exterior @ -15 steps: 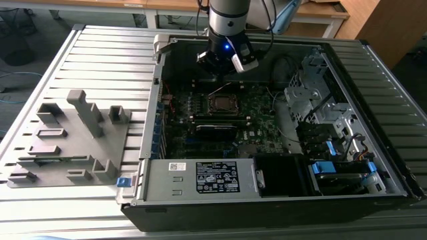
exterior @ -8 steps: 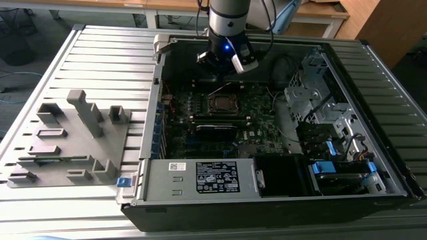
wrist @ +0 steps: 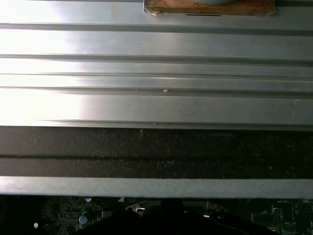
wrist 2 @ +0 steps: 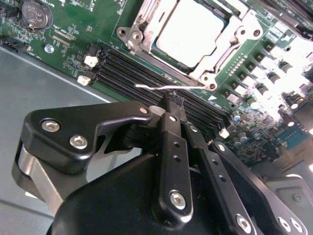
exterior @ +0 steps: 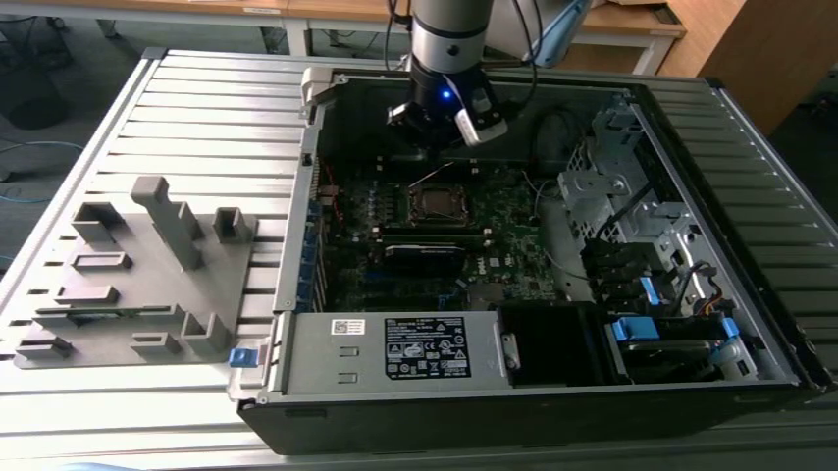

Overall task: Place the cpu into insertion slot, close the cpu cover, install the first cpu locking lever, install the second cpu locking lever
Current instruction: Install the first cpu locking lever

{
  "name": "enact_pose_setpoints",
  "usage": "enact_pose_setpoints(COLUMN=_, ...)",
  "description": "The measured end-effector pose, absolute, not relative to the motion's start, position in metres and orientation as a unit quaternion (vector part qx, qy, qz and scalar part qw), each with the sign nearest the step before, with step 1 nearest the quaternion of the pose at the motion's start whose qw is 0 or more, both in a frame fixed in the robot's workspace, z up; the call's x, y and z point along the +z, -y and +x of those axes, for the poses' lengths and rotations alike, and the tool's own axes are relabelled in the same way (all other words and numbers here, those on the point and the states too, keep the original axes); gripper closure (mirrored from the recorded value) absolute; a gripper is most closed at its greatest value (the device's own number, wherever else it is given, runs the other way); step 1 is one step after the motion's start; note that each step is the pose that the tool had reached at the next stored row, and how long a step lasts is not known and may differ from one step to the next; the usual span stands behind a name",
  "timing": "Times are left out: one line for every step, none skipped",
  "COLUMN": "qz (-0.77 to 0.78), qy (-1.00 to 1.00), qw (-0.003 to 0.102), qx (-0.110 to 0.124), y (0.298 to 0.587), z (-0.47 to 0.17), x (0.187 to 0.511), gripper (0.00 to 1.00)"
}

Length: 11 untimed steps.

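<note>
Pincer (wrist 2: 174,102), tips together, near wire lever (wrist 2: 156,87) beside cpu cover (wrist 2: 146,22)

Exterior view: arm (exterior: 452,29) clipped at top centre of the frame. Insertion slot (exterior: 433,203), mid-frame, too small to tell lever positions.
Second wrist view: cpu (wrist 2: 190,32) blown out by glare. Cpu cover (wrist 2: 146,24) cut by the frame edge. Gripper (wrist 2: 173,102) body hides part of the motherboard (wrist 2: 73,29). Can't tell if its tip touches the locking lever (wrist 2: 151,87).
First wrist view: motherboard (wrist: 264,215) is 1 dark strip, detail unreadable.

Locking lever (wrist 2: 161,87) juts btw end effector (wrist 2: 174,102) & insertion slot (wrist 2: 132,36).
</note>
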<state>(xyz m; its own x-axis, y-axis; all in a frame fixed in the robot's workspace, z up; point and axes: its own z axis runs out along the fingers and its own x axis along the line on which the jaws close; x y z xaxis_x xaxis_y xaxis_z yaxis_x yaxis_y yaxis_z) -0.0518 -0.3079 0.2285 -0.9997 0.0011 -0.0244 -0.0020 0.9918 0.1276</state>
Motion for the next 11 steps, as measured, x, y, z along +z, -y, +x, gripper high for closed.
enact_pose_setpoints(qz=0.0, qy=-0.998, qw=0.012, qx=0.064, y=0.3079, z=-0.0514, x=0.2284, gripper=0.89)
enact_pose_setpoints(qz=0.0, qy=-0.998, qw=0.012, qx=0.064, y=0.3079, z=-0.0509, x=0.2283, gripper=0.89)
enact_pose_setpoints(qz=0.0, qy=-0.998, qw=0.012, qx=0.064, y=0.3079, z=-0.0505, x=0.2283, gripper=0.89)
enact_pose_setpoints(qz=0.0, qy=-0.998, qw=0.012, qx=0.064, y=0.3079, z=-0.0502, x=0.2282, gripper=0.89)
enact_pose_setpoints(qz=0.0, qy=-0.998, qw=0.012, qx=0.064, y=0.3079, z=-0.05, x=0.2282, gripper=0.89)
enact_pose_setpoints(qz=0.0, qy=-0.998, qw=0.012, qx=0.064, y=0.308, z=-0.0498, x=0.2279, gripper=0.89)
enact_pose_setpoints(qz=0.0, qy=-0.998, qw=0.012, qx=0.064, y=0.3081, z=-0.0498, x=0.2276, gripper=0.89)
enact_pose_setpoints(qz=0.0, qy=-0.998, qw=0.012, qx=0.064, y=0.3082, z=-0.0497, x=0.2273, gripper=0.89)
enact_pose_setpoints(qz=0.0, qy=-0.998, qw=0.012, qx=0.064, y=0.3082, z=-0.0496, x=0.2269, gripper=0.89)
enact_pose_setpoints(qz=0.0, qy=-0.998, qw=0.012, qx=0.064, y=0.3083, z=-0.0496, x=0.2266, gripper=0.89)
enact_pose_setpoints(qz=0.0, qy=-0.998, qw=0.012, qx=0.064, y=0.3083, z=-0.0496, x=0.2264, gripper=0.89)
